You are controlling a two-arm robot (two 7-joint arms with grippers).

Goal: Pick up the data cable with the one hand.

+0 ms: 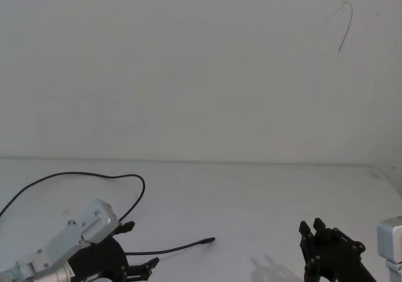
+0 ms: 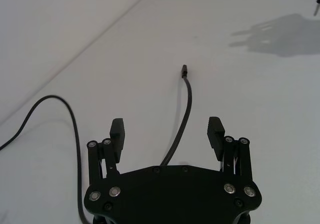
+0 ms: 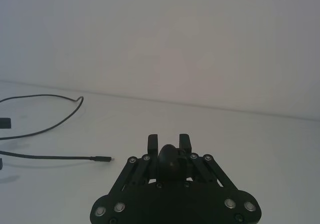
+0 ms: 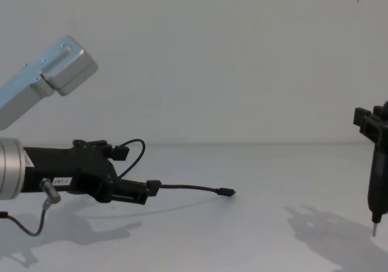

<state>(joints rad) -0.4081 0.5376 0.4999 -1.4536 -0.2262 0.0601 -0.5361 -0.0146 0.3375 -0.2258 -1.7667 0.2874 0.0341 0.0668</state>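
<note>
Plainly, the move turns on how the data cable [image 1: 182,249] lies against the left end effector [image 1: 141,245]: its near stretch passes through the gap between the two fingers. Seen from the head, that stretch lies flat on the white counter [image 1: 264,194]. It runs from the end effector toward 3 o'clock, tipped a shade toward 2, and ends in the small plug [image 1: 210,239]. So the long axis is roughly 9-to-3, with one finger at about 12 of the cable and the other at about 6.

In the left wrist view the left end effector [image 2: 166,126] is spread wide. The data cable [image 2: 190,99] comes out from under the palm and passes between the fingers, touching neither, to the small plug [image 2: 183,71] beyond the fingertips. From the chest, the left end effector [image 4: 137,170] sits low over the counter with the data cable [image 4: 188,188] leading away by its lower finger. Whether that finger touches the cable I cannot tell.

The rest of the cable arcs back in a wide loop at about 11 o'clock of the end effector and runs off toward 9. The right end effector [image 1: 311,227] is parked well apart at 3 o'clock, past the plug, fingers drawn together on a dark, thin-tipped tool. The left is far nearer, and I judge it need only close across the cable.
</note>
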